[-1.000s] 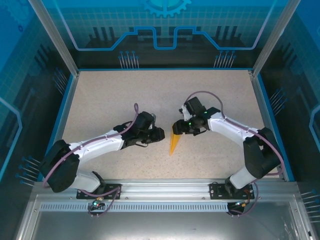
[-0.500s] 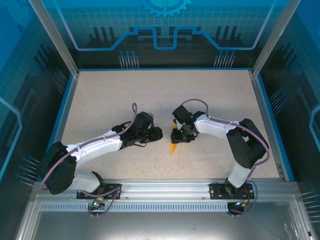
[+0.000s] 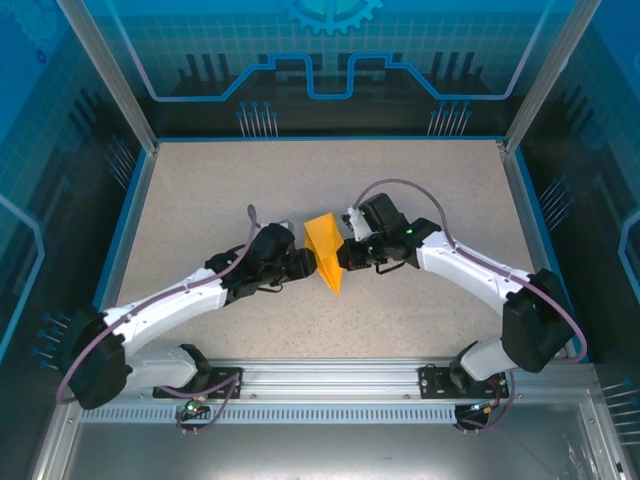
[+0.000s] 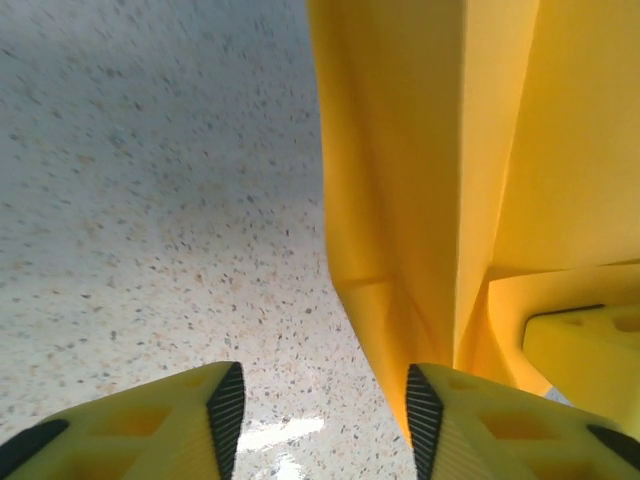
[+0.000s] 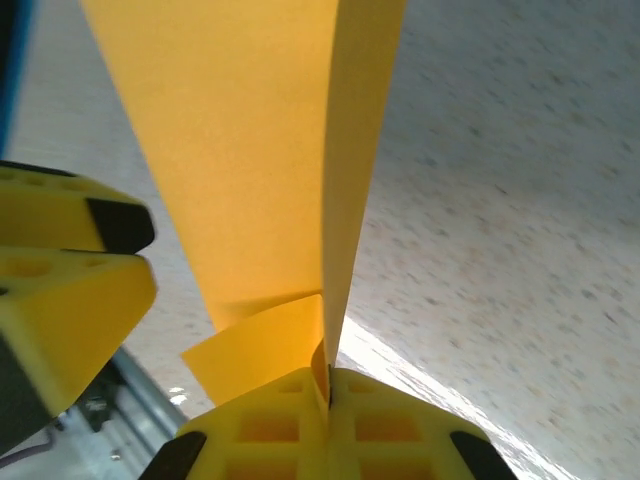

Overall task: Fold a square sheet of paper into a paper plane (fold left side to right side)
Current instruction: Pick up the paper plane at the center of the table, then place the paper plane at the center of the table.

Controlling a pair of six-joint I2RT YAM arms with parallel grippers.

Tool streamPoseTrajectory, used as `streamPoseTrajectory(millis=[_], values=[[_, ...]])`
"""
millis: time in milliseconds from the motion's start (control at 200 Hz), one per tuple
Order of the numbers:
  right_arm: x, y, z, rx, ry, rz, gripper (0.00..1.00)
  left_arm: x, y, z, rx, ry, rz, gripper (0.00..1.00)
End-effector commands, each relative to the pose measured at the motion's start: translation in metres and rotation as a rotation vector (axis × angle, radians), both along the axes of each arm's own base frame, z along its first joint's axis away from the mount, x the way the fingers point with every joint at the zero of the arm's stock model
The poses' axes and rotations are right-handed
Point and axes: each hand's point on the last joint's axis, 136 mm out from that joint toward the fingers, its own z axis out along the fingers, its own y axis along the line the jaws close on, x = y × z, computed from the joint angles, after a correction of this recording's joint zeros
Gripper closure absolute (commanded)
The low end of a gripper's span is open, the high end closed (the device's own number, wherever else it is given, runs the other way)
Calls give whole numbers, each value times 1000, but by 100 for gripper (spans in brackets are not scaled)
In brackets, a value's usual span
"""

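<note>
The right gripper point(image 5: 330, 375) is clamping its two yellow fingers flat together on a thin fold of the paper plane point(image 5: 250, 150), and the orange-yellow sheet is fanning away from the pinch toward 12 o'clock in the right wrist view, with a small flap curling out at 9 o'clock. In the top view the right gripper point(image 3: 343, 258) is pressing against the paper plane point(image 3: 323, 250) from its 3 o'clock side. The plane's wide end is pointing to 12 o'clock and its sharp tip to about 5 o'clock. At the plane's 9 o'clock the left gripper point(image 3: 308, 262) is facing it. In the left wrist view the left gripper point(image 4: 325, 400) is standing parted, bare surface showing through the gap, while the paper plane point(image 4: 400, 200) is hanging just beside the pad of the finger at 4 o'clock. Both are sitting near the middle of the speckled beige table point(image 3: 200, 200).
</note>
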Motion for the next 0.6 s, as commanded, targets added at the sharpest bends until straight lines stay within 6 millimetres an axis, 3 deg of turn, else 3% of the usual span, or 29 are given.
streamPoseTrajectory(millis=[0, 105, 160, 295, 400, 465, 585, 595], values=[[-5, 5, -9, 115, 37, 56, 100, -3, 27, 3, 64, -34, 61, 47], [1, -9, -45, 100, 102, 4, 99, -7, 35, 4, 57, -45, 82, 44], [-2, -22, -73, 74, 159, -31, 96, -8, 36, 2, 56, -40, 86, 43], [4, -47, -108, -2, 210, -93, 89, -10, 37, -1, 57, -30, 86, 41], [7, -72, -112, -92, 192, -153, 81, -10, 37, 2, 59, -33, 78, 38], [9, -89, -107, -174, 161, -183, 69, -9, 37, 4, 60, -39, 76, 36], [2, -124, -100, -374, 154, -216, 62, -8, 37, 5, 62, -44, 73, 32], [7, -123, -93, -377, 134, -220, 62, -8, 36, 5, 62, -44, 71, 32]])
